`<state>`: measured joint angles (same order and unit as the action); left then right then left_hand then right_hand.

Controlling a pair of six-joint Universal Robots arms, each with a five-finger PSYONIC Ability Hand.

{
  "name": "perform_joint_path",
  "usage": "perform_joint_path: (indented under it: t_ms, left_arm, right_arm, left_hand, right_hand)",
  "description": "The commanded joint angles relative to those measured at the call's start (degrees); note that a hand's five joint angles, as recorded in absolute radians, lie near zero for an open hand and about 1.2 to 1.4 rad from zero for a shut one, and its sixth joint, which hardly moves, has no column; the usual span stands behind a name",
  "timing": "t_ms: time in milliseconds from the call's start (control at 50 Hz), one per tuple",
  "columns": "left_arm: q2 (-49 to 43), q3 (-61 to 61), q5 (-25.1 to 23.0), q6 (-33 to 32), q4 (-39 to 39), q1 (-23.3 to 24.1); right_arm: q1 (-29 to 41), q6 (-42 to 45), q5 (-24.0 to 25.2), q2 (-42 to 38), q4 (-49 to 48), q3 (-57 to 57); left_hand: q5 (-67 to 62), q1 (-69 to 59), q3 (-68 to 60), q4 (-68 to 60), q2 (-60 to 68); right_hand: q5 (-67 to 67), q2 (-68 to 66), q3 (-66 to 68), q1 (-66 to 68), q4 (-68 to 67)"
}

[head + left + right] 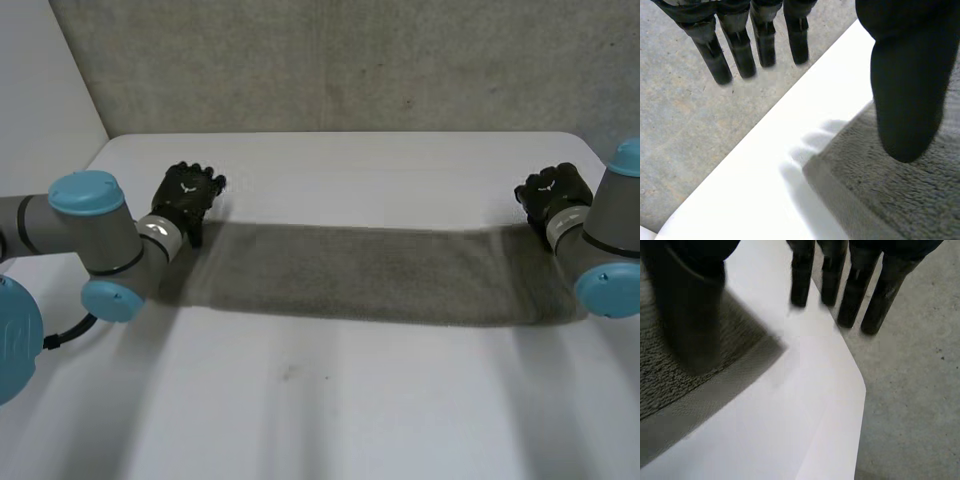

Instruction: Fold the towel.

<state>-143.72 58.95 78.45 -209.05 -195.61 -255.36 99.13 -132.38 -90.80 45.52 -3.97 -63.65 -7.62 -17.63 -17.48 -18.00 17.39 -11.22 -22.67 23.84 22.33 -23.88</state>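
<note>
Left hand (188, 195): left of the frame in the head view, at the far left corner of the towel (360, 272); its wrist view has the fingers (742, 55) straight and well apart from the thumb (907, 90) with nothing between them, the thumb over the towel's corner and the fingertips pointing toward the edge of the counter (350, 400), with the floor (680, 125) beyond
Right hand (550, 192): right of the frame in the head view, at the towel's far right corner; fingers straight, thumb apart from them, nothing held; the thumb hangs over the cloth and the fingertips sit by the counter's corner
Towel: a long grey band lying flat across the middle of the frame, running from one hand to the other; neither end is lifted
Done: the narrow shape suggests a lengthwise fold may already be in, though I cannot tell how many layers there are
Left: by my reading, all the end-to-end folding; the band is at full length and no corner is pinched
Step in hand: probably taking hold of the two far corners, since each hand is poised over one; whether either thumb touches the cloth I cannot tell
Risk: a loose pinch on one side would likely skew the fold
</note>
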Motion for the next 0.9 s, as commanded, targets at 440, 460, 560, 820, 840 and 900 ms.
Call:
perform_joint_path:
  t_ms: [440, 460, 560, 820, 840, 900]
  left_arm:
    - [37.6, 41.9, 0.0, 15.4, -7.3, -0.2]
    - [38.3, 44.1, 0.0, 16.8, -8.6, -0.1]
    - [39.8, 47.9, -0.2, 19.2, -10.9, -0.2]
    - [39.9, 50.5, -0.2, 19.5, -15.6, -0.8]
    - [40.0, 50.8, -0.2, 19.4, -16.0, -0.8]
    - [40.0, 51.6, -0.2, 19.3, -17.3, -0.8]
  right_arm:
    - [-3.5, -11.8, 7.3, 30.4, 5.8, -32.9]
    - [-3.5, -11.8, 7.3, 30.4, 5.8, -32.9]
    - [-5.7, -11.8, 9.1, 29.9, 4.4, -36.2]
    - [-10.1, -10.9, 14.2, 18.7, -5.6, -36.8]
    - [-10.1, -10.9, 14.2, 18.7, -5.6, -36.8]
    - [-10.8, -10.8, 14.4, 17.4, -6.4, -35.7]
  left_hand:
    - [5.2, 5.2, 5.1, 5.6, -5.0]
    - [5.2, 5.2, 5.1, 5.6, -5.0]
    - [5.2, 5.2, 5.1, 5.6, -5.0]
    - [5.2, 5.2, 5.1, 5.6, -5.0]
    - [5.2, 5.2, 5.1, 5.6, -5.0]
    - [5.2, 5.2, 5.1, 5.6, -5.0]
  right_hand:
    - [10.2, 11.6, -12.8, -11.3, 12.8]
    - [10.1, 11.6, -12.7, -11.2, 12.8]
    - [4.2, 5.7, -6.9, -5.4, 6.9]
    - [-25.6, -24.2, 23.0, 24.5, -23.0]
    - [-25.7, -24.2, 23.1, 24.6, -23.0]
    - [-34.9, -33.5, 32.3, 33.8, -32.3]
